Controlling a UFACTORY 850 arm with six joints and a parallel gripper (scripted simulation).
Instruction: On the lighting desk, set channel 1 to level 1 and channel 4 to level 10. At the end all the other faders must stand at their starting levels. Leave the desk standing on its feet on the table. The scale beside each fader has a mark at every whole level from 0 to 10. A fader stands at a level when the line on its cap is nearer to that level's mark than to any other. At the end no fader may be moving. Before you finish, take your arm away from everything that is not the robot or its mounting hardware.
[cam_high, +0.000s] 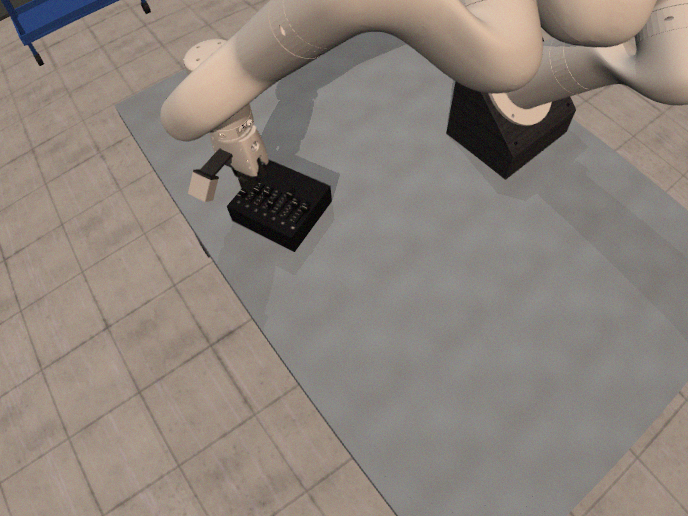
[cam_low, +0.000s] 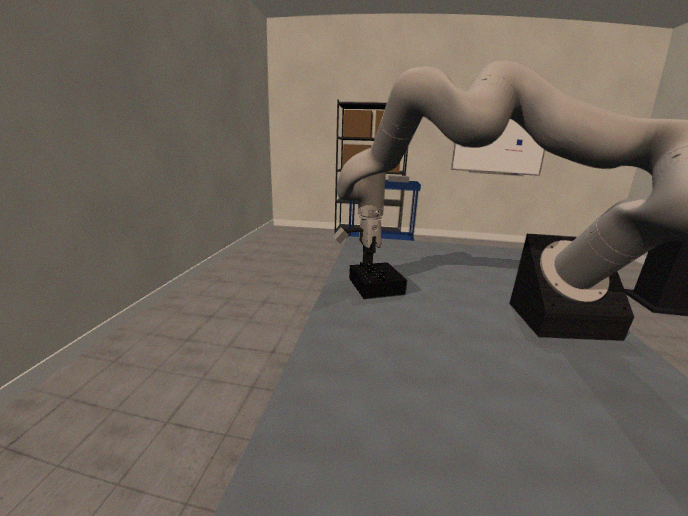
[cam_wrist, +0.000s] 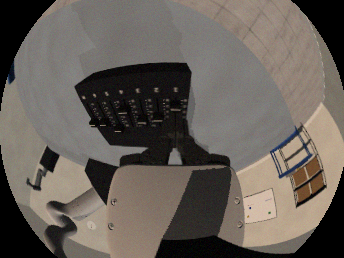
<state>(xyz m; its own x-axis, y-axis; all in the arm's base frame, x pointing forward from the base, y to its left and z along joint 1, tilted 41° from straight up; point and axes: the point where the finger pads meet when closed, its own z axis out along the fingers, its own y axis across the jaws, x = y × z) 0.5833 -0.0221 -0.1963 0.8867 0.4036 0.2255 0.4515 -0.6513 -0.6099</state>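
Observation:
The lighting desk is a small black box with a row of several faders, standing flat on the grey table near its left edge. It also shows in the exterior view and in the wrist view. My gripper is shut, with nothing between the fingers. Its tips point down at the fader at the desk's end nearest the floor edge, seen in the wrist view at the right end of the row. I cannot tell whether the tips touch a fader cap. The fader levels are too small to read.
The arm's black base stands on the table to the right of the desk. A blue cart is on the tiled floor at the far left. A shelf with boxes stands by the back wall.

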